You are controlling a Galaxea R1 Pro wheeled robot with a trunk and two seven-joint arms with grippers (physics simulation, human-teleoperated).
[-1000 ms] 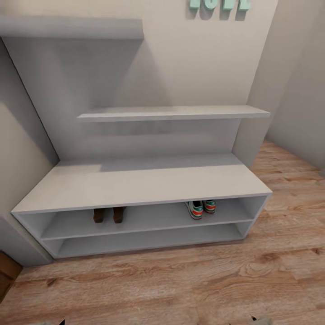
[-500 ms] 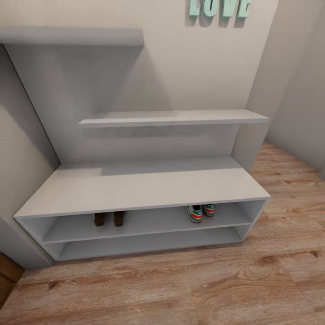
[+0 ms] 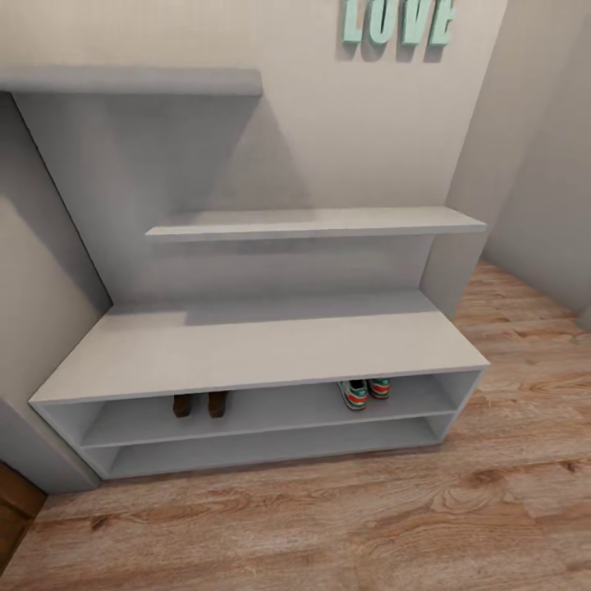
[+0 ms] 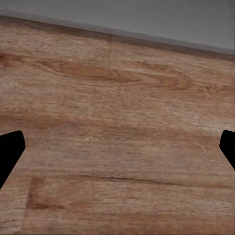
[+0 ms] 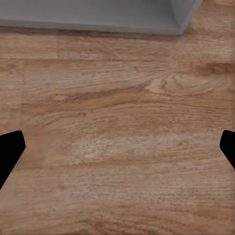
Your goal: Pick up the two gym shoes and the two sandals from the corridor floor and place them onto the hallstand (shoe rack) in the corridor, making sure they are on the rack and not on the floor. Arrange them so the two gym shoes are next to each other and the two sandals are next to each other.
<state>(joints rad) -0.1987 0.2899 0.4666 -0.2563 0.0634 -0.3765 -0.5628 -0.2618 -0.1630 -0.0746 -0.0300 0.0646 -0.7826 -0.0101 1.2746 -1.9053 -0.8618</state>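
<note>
The light-grey hallstand (image 3: 254, 349) stands against the wall with a two-tier open base and two stepped upper shelves. On its upper base tier the two gym shoes (image 3: 365, 391) sit side by side at the right. The two dark brown sandals (image 3: 199, 404) sit side by side at the left of that tier. In the left wrist view my left gripper (image 4: 117, 149) is open over bare corridor floor (image 4: 117, 98). In the right wrist view my right gripper (image 5: 117, 149) is open over the floor, near the hallstand's base corner (image 5: 147, 17).
Mint "LOVE" letters (image 3: 398, 20) hang on the wall above. A wall corner (image 3: 468, 180) juts out right of the hallstand. A dark brown edge (image 3: 12, 513) shows at the lower left. Wood floor (image 3: 328, 525) stretches in front of the hallstand.
The whole head view has shifted down, so the camera tilted up or moved back. The arm tips at the bottom edge have dropped out of the picture. The shoes and sandals have not moved.
</note>
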